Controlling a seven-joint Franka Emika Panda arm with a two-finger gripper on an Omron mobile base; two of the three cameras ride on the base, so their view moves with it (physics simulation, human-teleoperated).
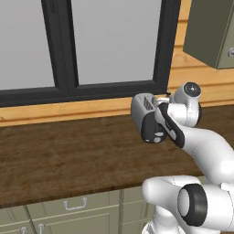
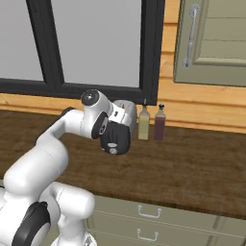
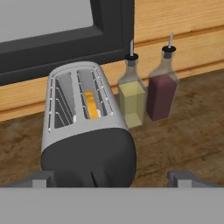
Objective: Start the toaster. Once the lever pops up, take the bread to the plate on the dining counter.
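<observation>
A silver two-slot toaster (image 3: 87, 131) with a dark front stands on a wood-grain counter, close under the hand. The bread (image 3: 91, 105), a tan slice, sits low in its right slot. A small pale lever (image 3: 93, 176) shows at the bottom of the toaster's front face. My gripper (image 3: 113, 178) is open, its two fingertips (image 3: 41, 178) spread wider than the toaster's front and holding nothing. In the base views the hand hangs right in front of the toaster (image 1: 145, 105) (image 2: 126, 112) and covers part of it. The plate and the dining counter are out of view.
A yellow oil bottle (image 3: 131, 94) (image 2: 143, 124) and a dark red bottle (image 3: 162, 92) (image 2: 159, 124) stand just right of the toaster. A dark-framed window (image 1: 68, 45) runs behind. A wall cabinet (image 2: 211, 43) hangs upper right. Pale green drawers (image 1: 68, 208) sit under the counter.
</observation>
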